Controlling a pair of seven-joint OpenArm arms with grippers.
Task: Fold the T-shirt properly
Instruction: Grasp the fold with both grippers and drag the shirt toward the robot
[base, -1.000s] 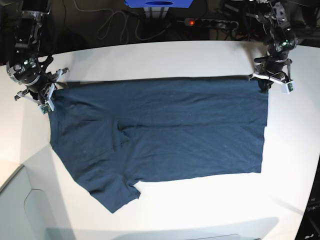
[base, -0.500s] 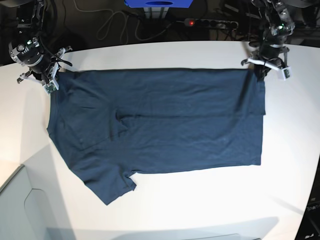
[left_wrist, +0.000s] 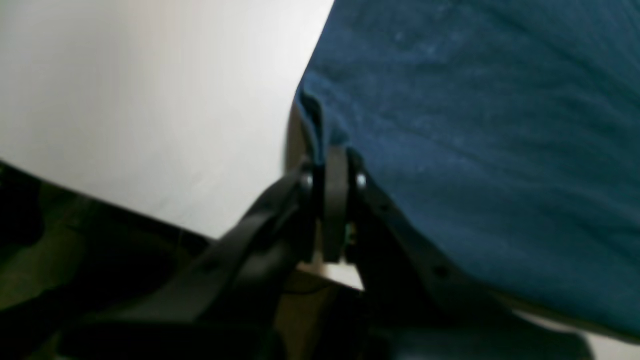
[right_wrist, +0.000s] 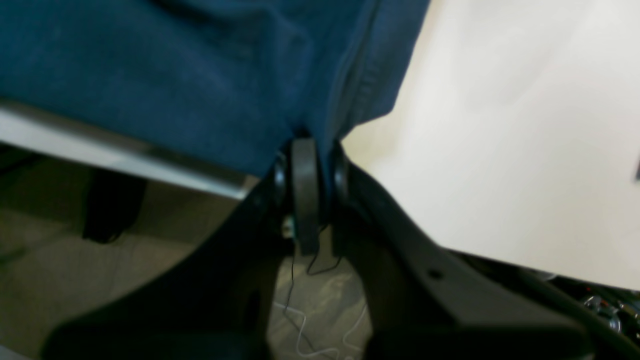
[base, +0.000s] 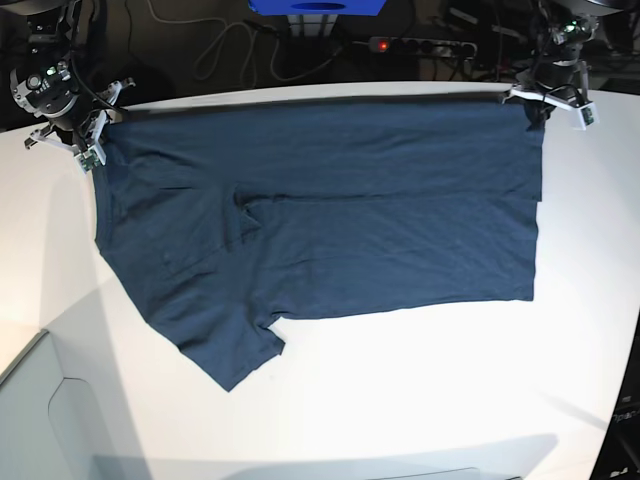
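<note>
The dark navy T-shirt (base: 330, 210) lies spread across the white table (base: 400, 400), one sleeve pointing toward the near left. Its far edge is pulled taut between both grippers along the table's back edge. In the base view my left gripper (base: 541, 101) is at the far right, shut on the shirt's corner. My right gripper (base: 96, 134) is at the far left, shut on the other corner. In the left wrist view the left gripper (left_wrist: 330, 156) pinches the T-shirt (left_wrist: 475, 125) at its edge. In the right wrist view the right gripper (right_wrist: 305, 141) clamps a fold of the T-shirt (right_wrist: 175, 75).
Behind the table's far edge lie a power strip (base: 420, 45) with a red light, loose cables (base: 230, 50) and a blue box (base: 320, 8). A grey panel (base: 40, 420) sits at the near left corner. Bare white table (left_wrist: 150, 100) lies beside the cloth.
Both grippers have moved toward the table's far edge, dragging the shirt's held edge with them. The whole shirt has slid the same way.
</note>
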